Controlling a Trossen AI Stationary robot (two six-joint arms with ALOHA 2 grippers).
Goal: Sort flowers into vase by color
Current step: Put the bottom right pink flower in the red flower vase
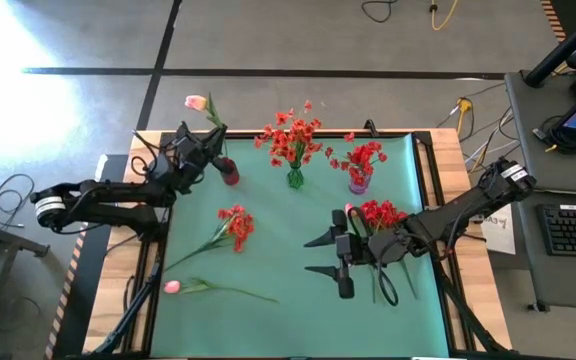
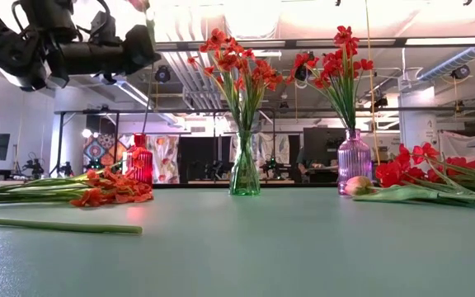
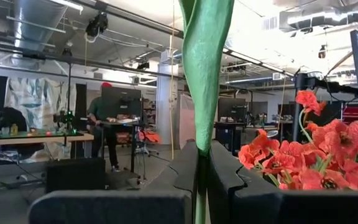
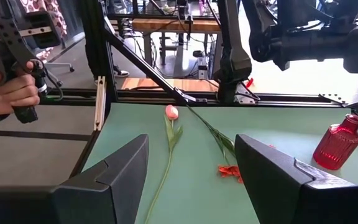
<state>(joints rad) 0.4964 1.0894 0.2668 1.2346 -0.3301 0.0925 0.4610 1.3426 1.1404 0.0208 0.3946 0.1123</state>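
The left gripper (image 1: 211, 138), jaws clenched on a pink tulip bud's green stem (image 3: 202, 74) above the ribbed red glass vase (image 1: 230, 172) at the tabletop's far left, should lower it straight, while the right gripper (image 1: 330, 254) waits released.

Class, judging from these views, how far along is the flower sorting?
Done: orange-red flowers fill the green vase, deep red ones the purple vase. In hand: the left gripper holds a pink tulip above the empty red vase. Left: loose flowers on the mat; right gripper open.
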